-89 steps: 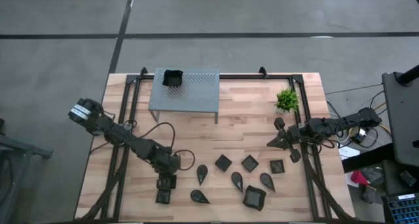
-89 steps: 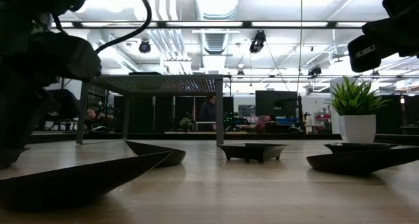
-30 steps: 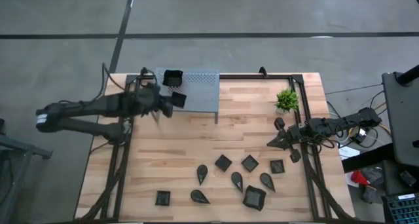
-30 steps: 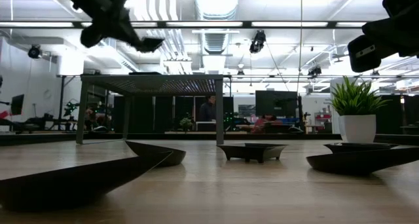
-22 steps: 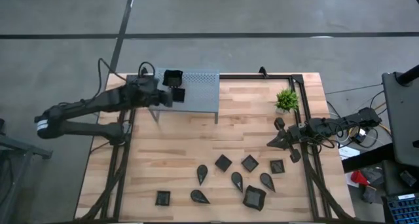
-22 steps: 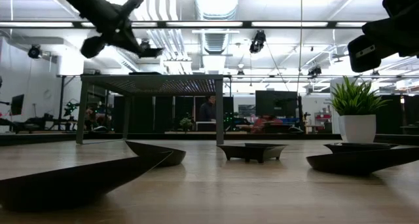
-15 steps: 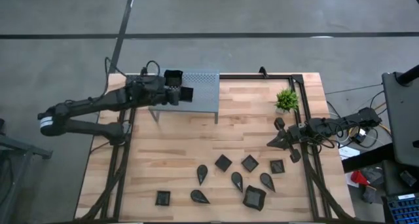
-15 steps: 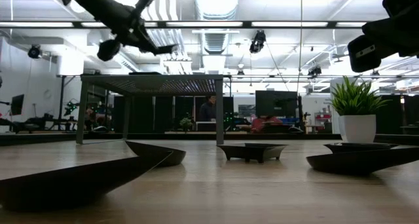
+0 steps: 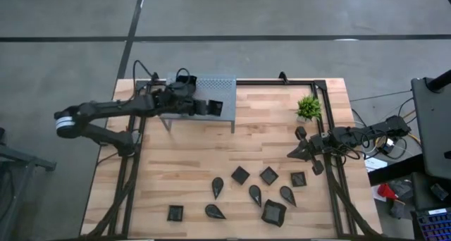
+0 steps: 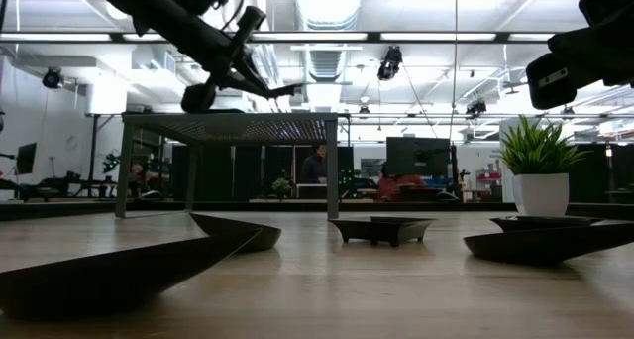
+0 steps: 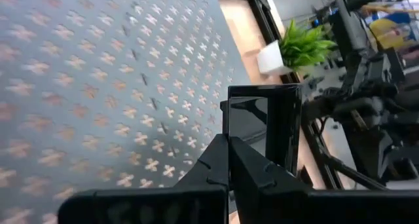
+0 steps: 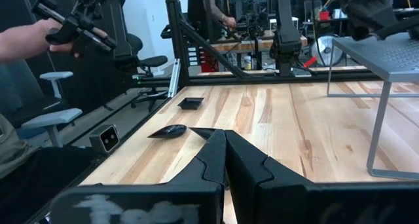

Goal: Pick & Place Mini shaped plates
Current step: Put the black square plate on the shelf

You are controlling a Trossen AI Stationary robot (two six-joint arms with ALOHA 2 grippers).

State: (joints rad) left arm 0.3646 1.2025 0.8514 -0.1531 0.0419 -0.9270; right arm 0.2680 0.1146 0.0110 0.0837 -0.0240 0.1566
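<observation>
From above, the left gripper [image 9: 199, 106] reaches out over the grey perforated stand [image 9: 220, 93], its jaws pinched on a small square plate [image 9: 213, 107] held just above the deck. Another black plate [image 9: 186, 80] already sits at the stand's far left corner. The rest of the mini shaped plates [image 9: 254, 193], squares, teardrops and one larger wavy one, lie scattered on the near half of the wooden table [image 9: 169, 170]. The right gripper [image 9: 296, 152] waits at the table's right edge, near the green plant [image 9: 308, 107], jaws together and empty.

From table height, the left gripper [image 10: 260, 84] hangs over the stand [image 10: 236, 125] with the plate's thin edge poking out level from its tip; low dark dishes [image 10: 380, 228] sit on the wood in front.

Through the left wrist camera, the fingers [image 11: 232, 160] clamp one rim of the square plate [image 11: 267, 116], which is glossy, black, shallow, with a raised border. It looks stiff and light, probably slick, so I'd say the rim is the right place to nip it, and it should be set down gently.

The right wrist view shows closed fingers [image 12: 226, 160], three dishes [image 12: 167, 130] on the wood, and a person's hand [image 12: 29, 40] beyond the table.
</observation>
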